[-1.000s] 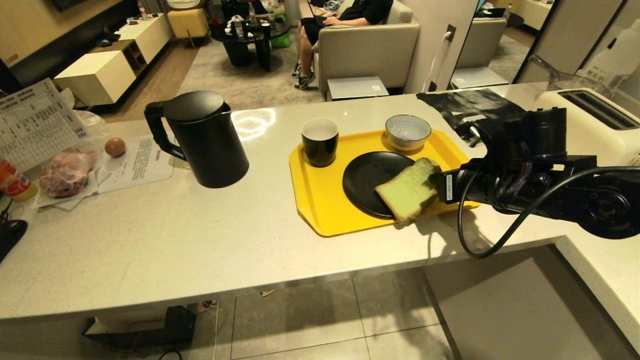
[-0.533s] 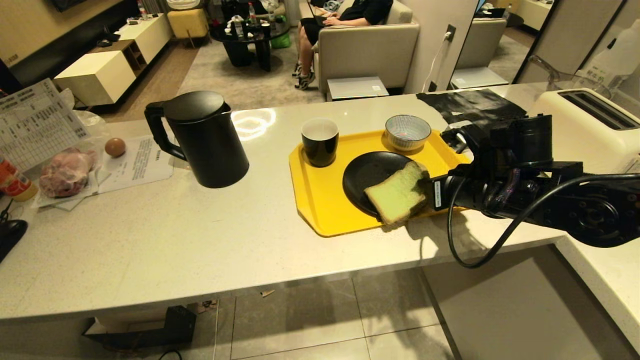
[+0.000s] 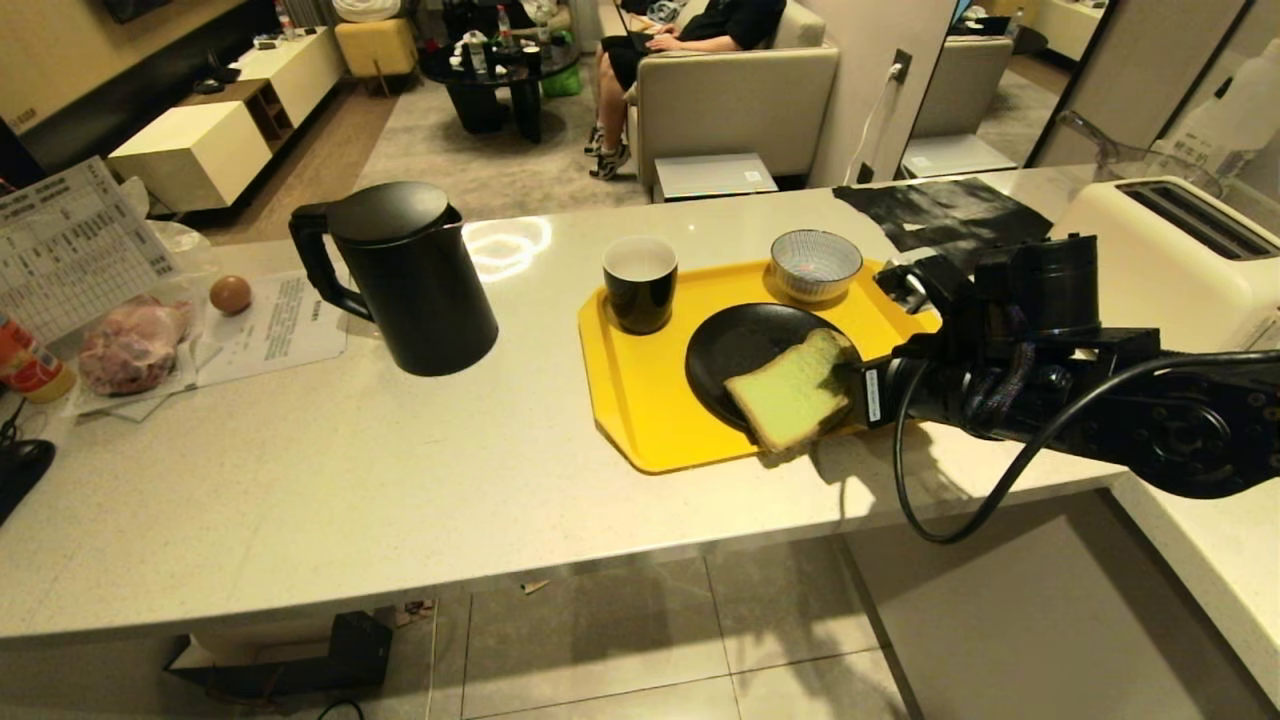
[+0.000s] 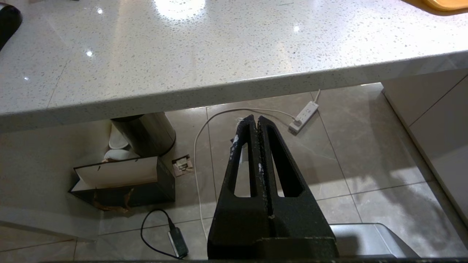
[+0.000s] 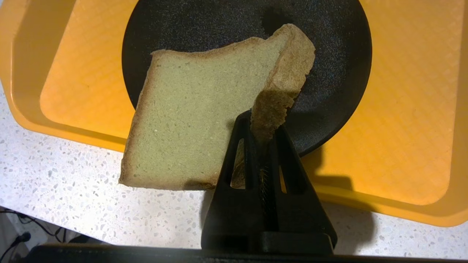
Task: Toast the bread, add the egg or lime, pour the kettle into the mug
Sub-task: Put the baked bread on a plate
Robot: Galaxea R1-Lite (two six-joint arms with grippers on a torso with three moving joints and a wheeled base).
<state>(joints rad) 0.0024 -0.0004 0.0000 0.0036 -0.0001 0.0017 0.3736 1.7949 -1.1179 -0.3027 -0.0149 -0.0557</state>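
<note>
Bread (image 3: 790, 395) pinched by one crust corner in right gripper (image 5: 264, 140); best kept level, lowered gently onto plate (image 3: 740, 345).

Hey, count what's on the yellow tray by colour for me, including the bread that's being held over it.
Black: 2, the mug and the plate
Blue-and-white: 1, the striped bowl
Pale green: 1, the bread, held over the plate by the right end effector
Total: 4
</note>
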